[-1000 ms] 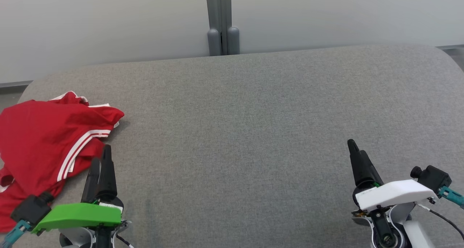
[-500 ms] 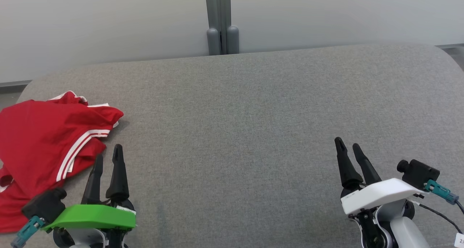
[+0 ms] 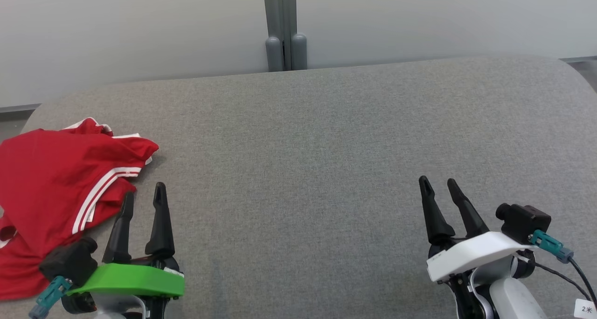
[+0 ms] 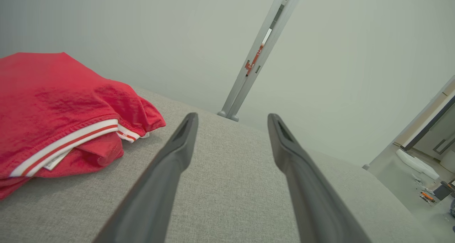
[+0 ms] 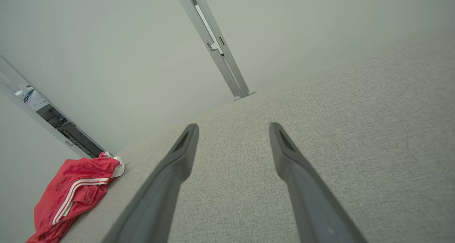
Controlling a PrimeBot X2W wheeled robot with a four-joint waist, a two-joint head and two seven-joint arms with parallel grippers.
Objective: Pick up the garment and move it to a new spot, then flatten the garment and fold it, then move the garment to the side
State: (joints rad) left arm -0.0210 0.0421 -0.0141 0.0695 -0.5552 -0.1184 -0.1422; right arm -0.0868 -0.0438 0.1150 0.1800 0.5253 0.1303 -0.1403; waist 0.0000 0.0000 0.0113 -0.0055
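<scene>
The garment [image 3: 60, 188] is red with white stripes and lies crumpled at the left end of the grey padded table [image 3: 303, 137]; it also appears in the left wrist view [image 4: 60, 108] and, far off, in the right wrist view [image 5: 74, 193]. My left gripper [image 3: 143, 193] stands open just right of the garment's near edge, not touching it, nothing between its fingers. In the left wrist view that gripper [image 4: 231, 117] points past the garment's striped hem. My right gripper [image 3: 438, 183] is open over bare table at the lower right, seen also as a gripper [image 5: 233, 127] with spread fingers.
A pale wall with a grey vertical post [image 3: 282, 27] runs behind the table's far edge. The table's rounded corners lie at far left and far right. A doorway [image 4: 430, 133] opens beyond the table's right end.
Both grippers have turned so their two fingers now show side by side and spread. The left gripper shifted slightly right, the right gripper slightly left. The garment has not moved.
</scene>
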